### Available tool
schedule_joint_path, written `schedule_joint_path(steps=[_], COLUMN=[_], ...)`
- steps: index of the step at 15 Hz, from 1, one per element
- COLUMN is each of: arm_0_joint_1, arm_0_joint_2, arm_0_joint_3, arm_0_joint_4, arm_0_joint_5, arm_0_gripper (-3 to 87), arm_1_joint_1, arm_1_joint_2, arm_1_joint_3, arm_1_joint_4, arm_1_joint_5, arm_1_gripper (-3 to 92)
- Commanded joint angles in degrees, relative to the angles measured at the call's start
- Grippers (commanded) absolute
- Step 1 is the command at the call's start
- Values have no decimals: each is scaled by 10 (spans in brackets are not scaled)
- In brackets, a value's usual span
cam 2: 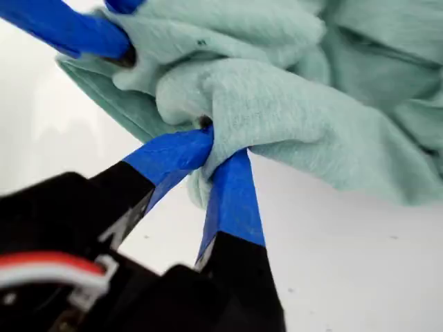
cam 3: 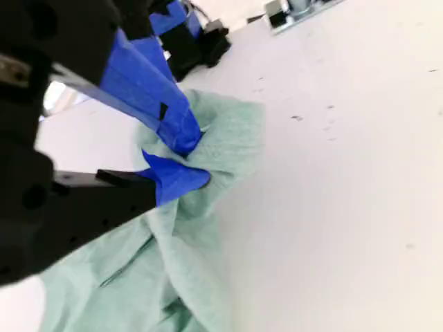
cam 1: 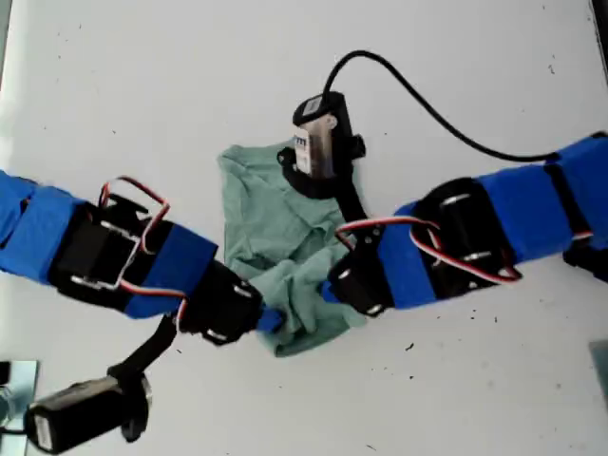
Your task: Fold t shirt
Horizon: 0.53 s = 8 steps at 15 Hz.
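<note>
1. White, smooth tabletop [cam 1: 142,76] fills the background of every view, with a few dark specks on it.
2. My first gripper [cam 2: 221,142], its fingers wrapped in blue tape, is clamped on a bunched fold of the muted sage-green, heathered cloth t shirt [cam 2: 311,117]; the cloth bulges out between the two tips.
3. In the exterior view my first gripper [cam 1: 271,320] reaches in from that view's left and bites the shirt's lower edge.
4. My second gripper [cam 3: 194,159], also blue-taped, is pinched tight on another fold of the t shirt [cam 3: 138,277], with the rest of the cloth trailing back toward its camera.
5. In the exterior view my second gripper [cam 1: 332,285] comes in from that view's right and meets the shirt just beside my first gripper.
6. The t shirt [cam 1: 271,223] lies crumpled in the middle of the table, between the two arms, wrinkled and partly gathered at its lower end.
7. A black wrist camera [cam 1: 318,133] hangs over the shirt's upper edge, and a thin black cable [cam 1: 427,109] curves from it toward the exterior view's right.
8. A shiny metal fitting [cam 1: 14,389] sits at the exterior view's lower left corner.
</note>
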Motion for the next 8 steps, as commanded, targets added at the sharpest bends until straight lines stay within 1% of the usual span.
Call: schedule_joint_path(steps=[1, 2, 3, 4, 5, 6, 7, 8], arm_0_joint_1=[-141, -212, -267, -302, -321, -330, -335, -352], arm_0_joint_2=[108, 129, 132, 132, 133, 143, 179, 250], arm_0_joint_3=[93, 140, 156, 161, 163, 163, 177, 217], arm_0_joint_4=[-1, -19, -21, -24, -25, -17, -4, 11], arm_0_joint_5=[17, 47, 73, 92, 105, 108, 113, 101], arm_0_gripper=[-1, -1, -1, -1, -1, 43, 231, 278], arm_1_joint_1=[119, 176, 231, 270, 289, 300, 312, 339], arm_1_joint_2=[51, 50, 47, 40, 31, 34, 65, 142], arm_1_joint_3=[47, 85, 119, 136, 127, 113, 107, 152], arm_1_joint_4=[-89, -145, -198, -230, -229, -207, -180, -178], arm_1_joint_5=[-65, -92, -116, -127, -139, -148, -170, -163], arm_1_gripper=[-4, -4, -4, -5, 25, 234, 367, 317])
